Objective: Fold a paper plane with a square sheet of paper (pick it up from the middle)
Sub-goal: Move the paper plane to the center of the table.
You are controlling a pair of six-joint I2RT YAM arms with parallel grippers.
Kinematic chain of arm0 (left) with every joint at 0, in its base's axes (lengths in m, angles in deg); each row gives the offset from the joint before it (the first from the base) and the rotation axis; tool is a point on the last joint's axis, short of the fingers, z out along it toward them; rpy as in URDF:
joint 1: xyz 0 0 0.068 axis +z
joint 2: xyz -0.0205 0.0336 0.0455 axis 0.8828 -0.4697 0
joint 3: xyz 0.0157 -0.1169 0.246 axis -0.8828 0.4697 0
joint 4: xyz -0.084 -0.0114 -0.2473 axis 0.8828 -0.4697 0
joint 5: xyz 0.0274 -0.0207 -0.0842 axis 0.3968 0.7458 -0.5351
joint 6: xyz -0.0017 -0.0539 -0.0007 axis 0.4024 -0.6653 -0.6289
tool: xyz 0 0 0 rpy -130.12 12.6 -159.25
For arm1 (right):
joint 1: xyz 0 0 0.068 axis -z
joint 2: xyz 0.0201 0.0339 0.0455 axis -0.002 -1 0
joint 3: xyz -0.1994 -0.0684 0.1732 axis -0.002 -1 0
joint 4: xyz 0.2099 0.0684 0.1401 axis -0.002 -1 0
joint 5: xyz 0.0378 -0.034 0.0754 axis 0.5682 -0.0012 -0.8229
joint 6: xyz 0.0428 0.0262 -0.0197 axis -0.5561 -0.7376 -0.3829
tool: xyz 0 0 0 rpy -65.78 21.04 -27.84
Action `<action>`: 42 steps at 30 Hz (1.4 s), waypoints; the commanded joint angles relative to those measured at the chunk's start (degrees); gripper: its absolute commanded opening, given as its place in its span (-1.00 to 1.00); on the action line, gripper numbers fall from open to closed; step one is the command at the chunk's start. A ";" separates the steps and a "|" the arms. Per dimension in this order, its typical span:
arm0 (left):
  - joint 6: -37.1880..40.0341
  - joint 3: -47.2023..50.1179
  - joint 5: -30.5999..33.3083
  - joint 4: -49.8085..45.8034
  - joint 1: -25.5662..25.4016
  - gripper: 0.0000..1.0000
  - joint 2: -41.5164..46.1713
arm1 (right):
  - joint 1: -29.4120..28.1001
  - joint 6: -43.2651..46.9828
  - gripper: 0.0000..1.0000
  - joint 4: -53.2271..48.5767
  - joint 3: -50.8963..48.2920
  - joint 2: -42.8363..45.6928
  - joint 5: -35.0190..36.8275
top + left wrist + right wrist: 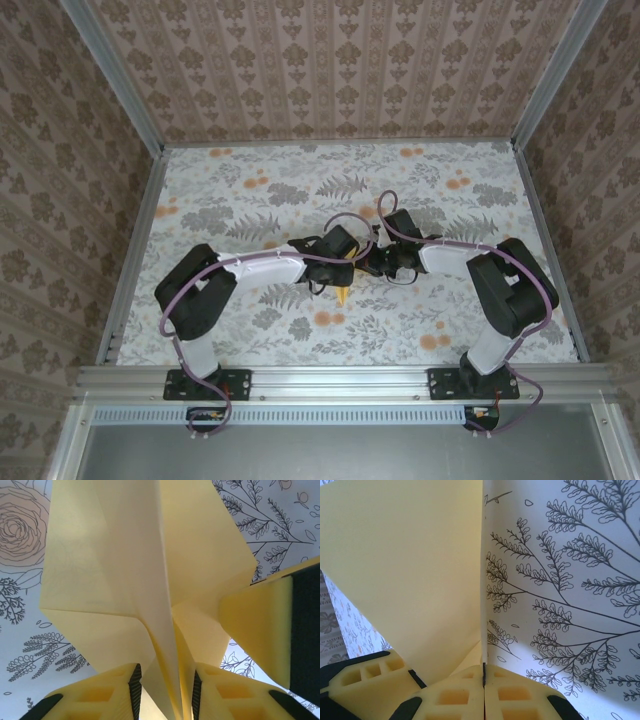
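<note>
Right end effector (483, 672) pinching paper plane (410, 570) edge, left end effector (165, 675) astride (hold unclear)

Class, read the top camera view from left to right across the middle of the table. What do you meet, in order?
left arm → folded yellow paper → right arm

Right gripper (483, 672) at the bottom edge, pale cellular fingers pressed together on a fold of pale yellow paper (410, 570), paper rising broad toward upper left, leaf-print table cover (560, 580) at right.
</note>
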 commanded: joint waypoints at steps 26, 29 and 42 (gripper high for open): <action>0.15 -4.98 1.27 -3.06 1.11 -0.84 -3.21 | 1.33 0.10 -0.52 -2.87 -0.13 4.30 0.83; 1.07 -4.72 2.53 -4.40 2.17 -0.89 -0.75 | 4.14 1.24 -0.18 -2.80 -2.73 9.01 1.98; 2.88 -17.18 6.35 -16.01 15.13 -0.93 -6.17 | 9.51 7.02 0.48 -10.19 -7.64 21.75 14.22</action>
